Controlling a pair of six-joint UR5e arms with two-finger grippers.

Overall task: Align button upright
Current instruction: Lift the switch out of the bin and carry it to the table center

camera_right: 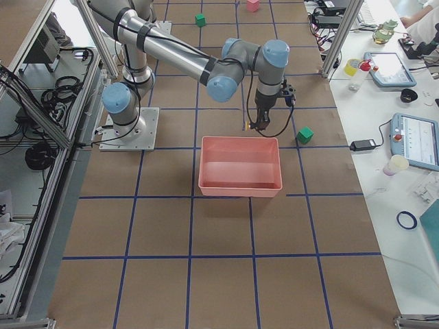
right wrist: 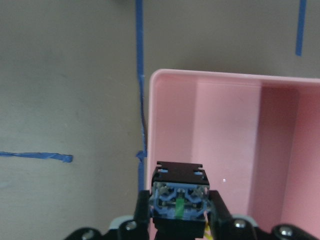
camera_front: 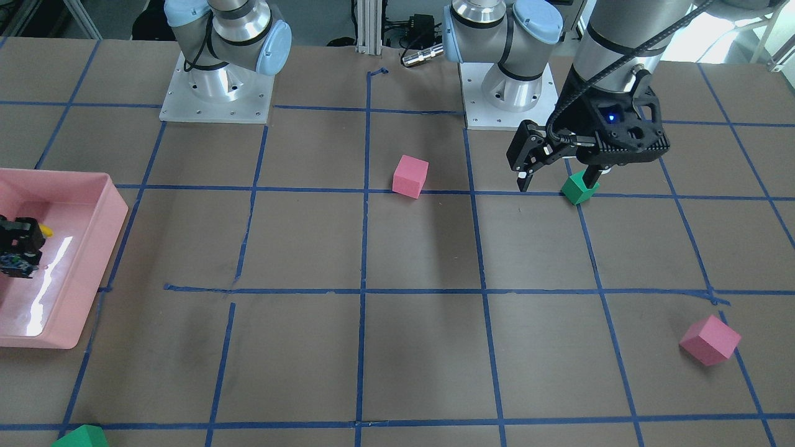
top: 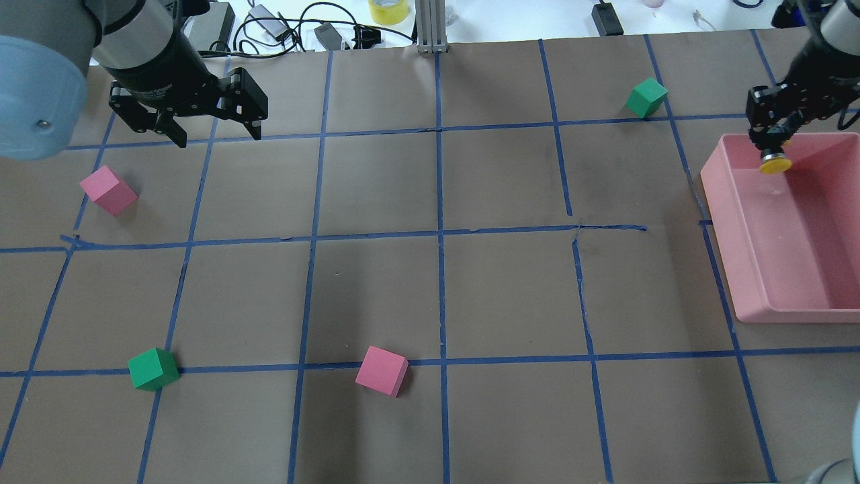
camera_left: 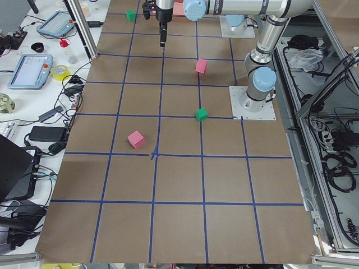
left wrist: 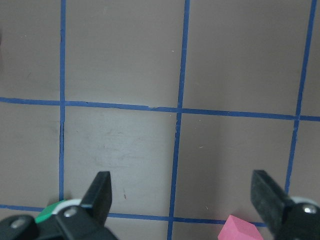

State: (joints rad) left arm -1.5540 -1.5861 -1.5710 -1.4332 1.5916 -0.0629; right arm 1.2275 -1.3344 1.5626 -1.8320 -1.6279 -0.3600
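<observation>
Pink cube (top: pixel 381 370) nearest the robot, pink tray (top: pixel 727 242) on the right of the worktop (top: pixel 510 289), over its far end the right claw (top: pixel 772 149) clenched on the button (top: pixel 775 163), long axis tilted, yellow cap toward the robot, left claw (top: pixel 218 138) spread wide.

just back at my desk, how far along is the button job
Done: the button is off every surface, clamped in the right gripper. In hand: it hangs above the pink bin, contact base facing the wrist camera. Left: setting it down upright and letting go. The left gripper is open and holds nothing.
</observation>
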